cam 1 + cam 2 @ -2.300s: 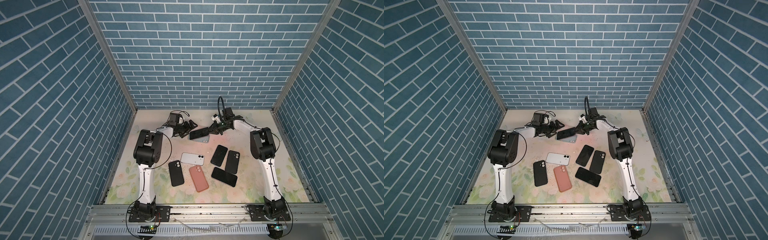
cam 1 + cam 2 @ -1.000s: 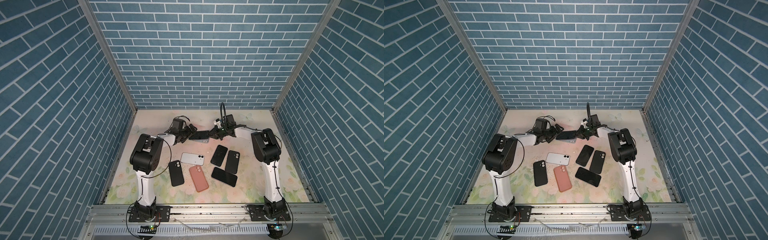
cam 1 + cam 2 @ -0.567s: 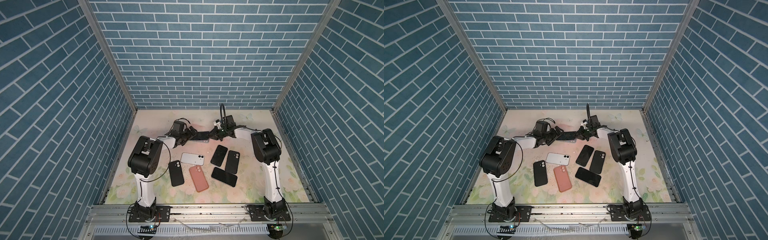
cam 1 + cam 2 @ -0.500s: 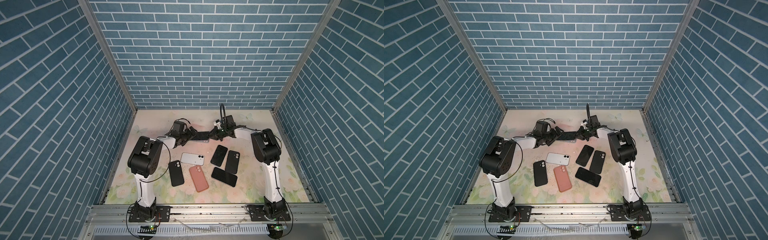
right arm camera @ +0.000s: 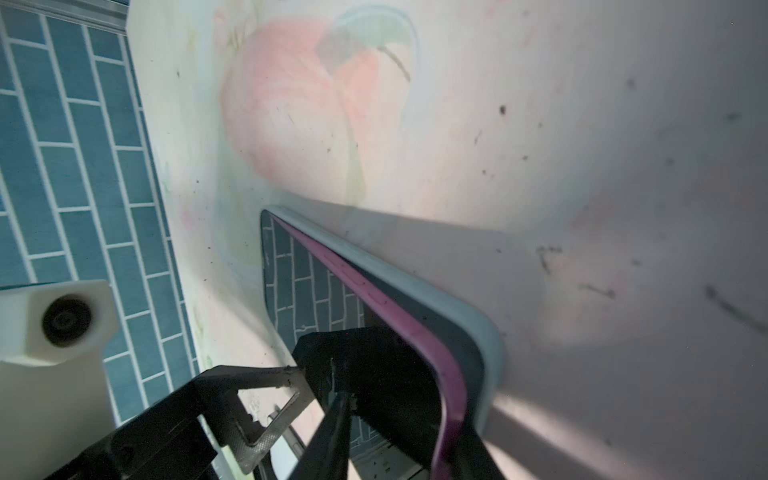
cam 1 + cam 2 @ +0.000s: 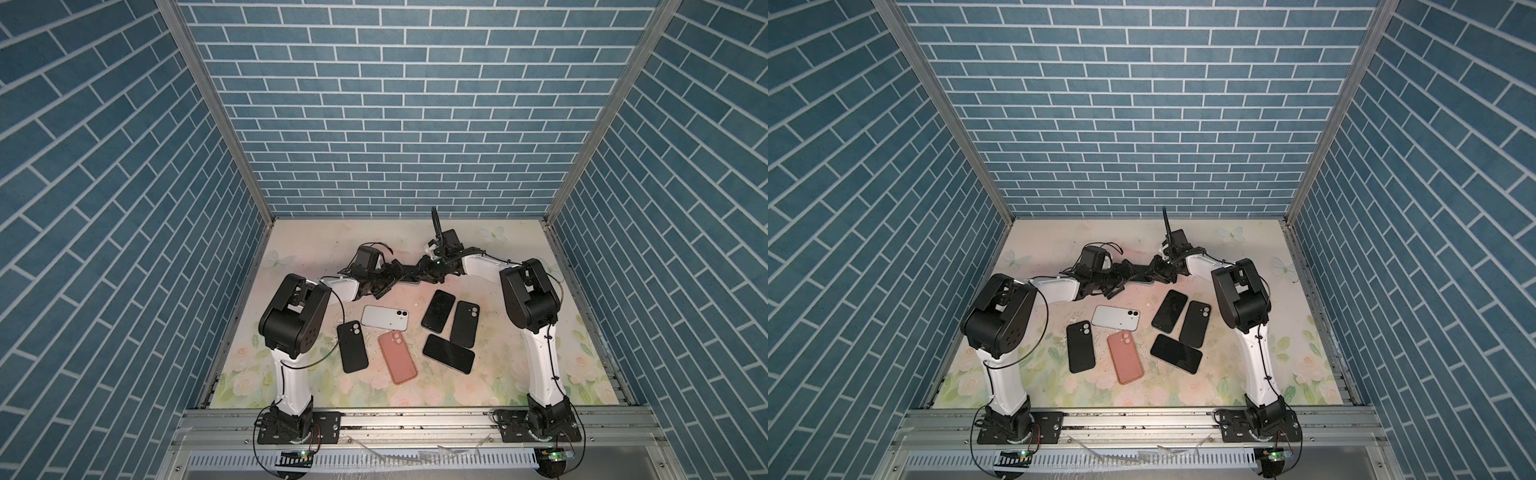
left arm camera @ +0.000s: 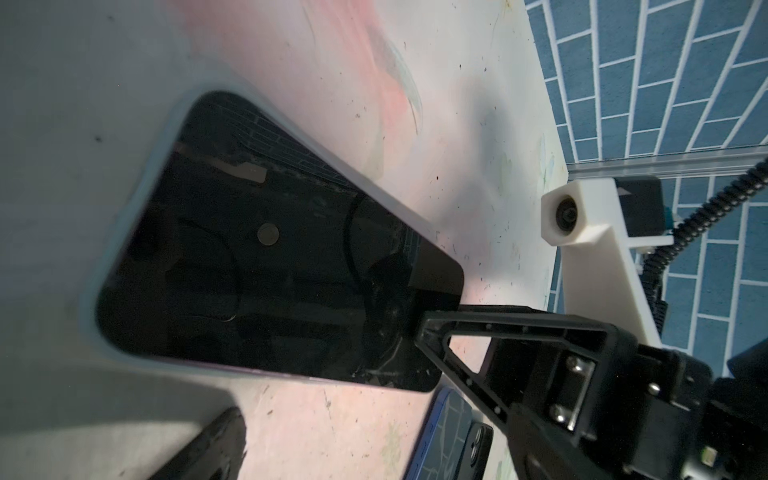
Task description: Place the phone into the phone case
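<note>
The phone (image 5: pixel 419 328), with a black screen and purple edge, lies at the back middle of the table in both top views (image 6: pixel 411 281) (image 6: pixel 1144 281). It sits partly in a pale grey-blue phone case (image 5: pixel 478 332); one long purple side rides above the case rim. In the left wrist view the case rim (image 7: pixel 89 307) wraps the phone's (image 7: pixel 270 249) near end. My right gripper (image 5: pixel 399 432) (image 6: pixel 420 271) is open, its jaws well apart around the phone's end, and one finger (image 7: pixel 432 328) reaches the screen. My left gripper (image 6: pixel 392 279) stands wide open at the phone's other end, with a finger (image 7: pixel 208 449) beside its long side.
Nearer the front on the floral table (image 6: pixel 519 365) lie a white phone (image 6: pixel 384 318), a black case (image 6: pixel 352 347), a pink case (image 6: pixel 397 357) and three black phones (image 6: pixel 438 309) (image 6: pixel 465 324) (image 6: pixel 449 353). Blue brick walls enclose three sides.
The left gripper has moved right, up to the phone. The phone has come down from a raised tilt to lie low on the case. The right gripper's jaws have parted.
</note>
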Robot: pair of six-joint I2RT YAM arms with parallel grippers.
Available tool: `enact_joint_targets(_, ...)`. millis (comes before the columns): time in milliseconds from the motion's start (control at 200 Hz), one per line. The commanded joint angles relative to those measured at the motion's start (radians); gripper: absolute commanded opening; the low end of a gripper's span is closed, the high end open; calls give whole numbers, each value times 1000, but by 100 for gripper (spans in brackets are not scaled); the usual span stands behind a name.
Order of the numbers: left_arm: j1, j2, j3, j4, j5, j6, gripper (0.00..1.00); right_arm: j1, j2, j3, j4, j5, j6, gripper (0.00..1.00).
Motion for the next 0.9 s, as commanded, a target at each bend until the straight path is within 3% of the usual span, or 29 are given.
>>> enact_joint_targets(0,2,-36,-36,-94,-43,1,99,-8,-2,8,-252,186,-104,41)
enact_joint_targets(280,7,-110,-24,-182,-121,57,100,-8,-27,139,-405,205,-194,50)
enact_joint_targets(595,21,-150,39,-267,-160,141,100,-8,-12,256,-566,335,-285,57)
enact_joint_targets(760,25,-132,95,-323,-166,219,99,-8,-18,251,-577,343,-295,55)
enact_joint_targets(895,28,-84,160,-381,-162,313,97,-9,-14,224,-554,319,-293,47)
